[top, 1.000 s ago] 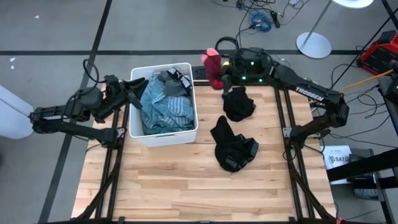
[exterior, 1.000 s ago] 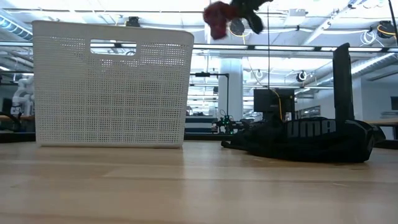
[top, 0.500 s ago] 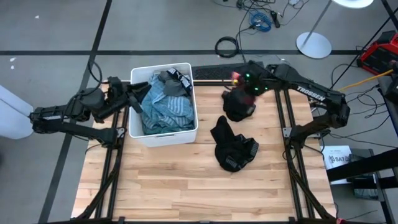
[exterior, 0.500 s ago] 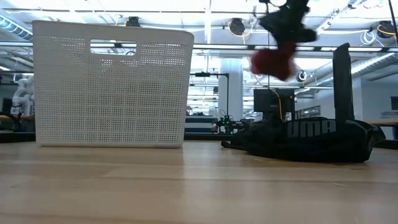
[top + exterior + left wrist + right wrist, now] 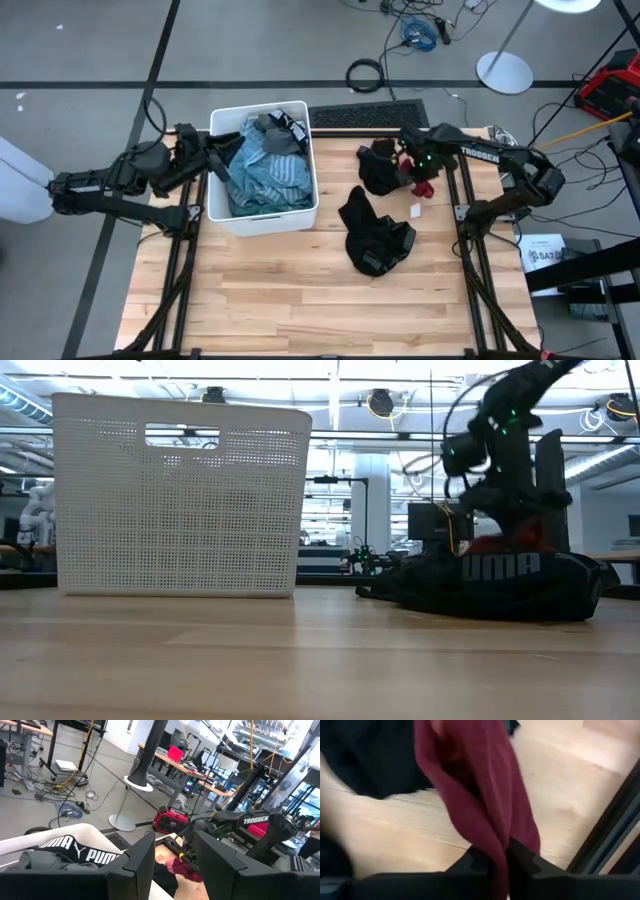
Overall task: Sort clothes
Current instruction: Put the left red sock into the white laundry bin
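**Red garment comes down beside the black pile**

Swung from above the table's far edge, the right gripper (image 5: 422,180) now sits low at upper right, jaws pinching the red garment (image 5: 480,800), which hangs lengthwise from them onto the wood beside a black garment (image 5: 383,168). Next: release it. Left gripper (image 5: 212,158) waits, spread, at the bin (image 5: 262,218).
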